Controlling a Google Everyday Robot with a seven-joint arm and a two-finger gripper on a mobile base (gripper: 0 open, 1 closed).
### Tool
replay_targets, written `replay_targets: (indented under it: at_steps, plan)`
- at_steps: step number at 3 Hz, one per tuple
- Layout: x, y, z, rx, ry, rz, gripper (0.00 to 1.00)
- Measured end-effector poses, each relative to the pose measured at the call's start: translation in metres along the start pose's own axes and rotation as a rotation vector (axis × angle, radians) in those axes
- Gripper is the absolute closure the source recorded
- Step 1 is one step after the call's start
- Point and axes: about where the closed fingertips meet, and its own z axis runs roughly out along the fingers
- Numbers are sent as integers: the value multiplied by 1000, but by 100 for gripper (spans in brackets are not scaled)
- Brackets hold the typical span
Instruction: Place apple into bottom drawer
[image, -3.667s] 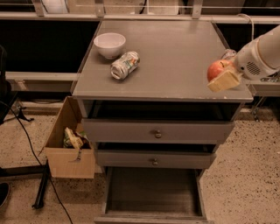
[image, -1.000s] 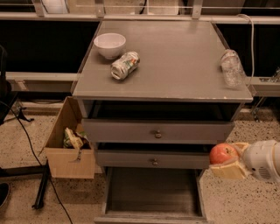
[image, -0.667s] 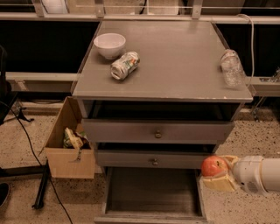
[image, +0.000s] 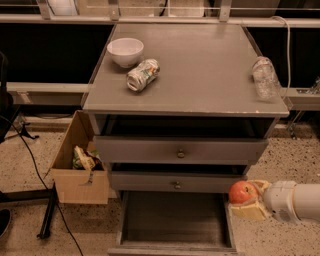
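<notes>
The red-orange apple (image: 242, 192) is held in my gripper (image: 247, 199), which reaches in from the right at the level of the bottom drawer's right rim. The cream fingers (image: 250, 210) are shut around the apple. The bottom drawer (image: 175, 243) is pulled out wide, its dark grey inside bare. The apple hangs just at the drawer's right edge, beside the front of the middle drawer (image: 175, 183).
On the cabinet top (image: 200, 75) stand a white bowl (image: 125, 51), a crushed can (image: 142, 74) and a clear plastic bottle (image: 265, 77). The top drawer (image: 180, 150) is slightly out. A cardboard box (image: 80, 160) with trash stands at the left on the floor.
My gripper has carried the apple from the cabinet top's right edge down to the bottom drawer's right side, then slightly left toward it.
</notes>
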Motion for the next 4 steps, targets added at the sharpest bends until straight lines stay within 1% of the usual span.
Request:
replay_targets:
  at_steps: [1,2,3,4]
  plan:
    - [38,-26,28,0,-31,-25,100]
    - [95,-52,68,-4,-17,-72,100]
    - [162,-70,118,-54,53,-72,100]
    - [163,-68,120,-58,51,-69,100]
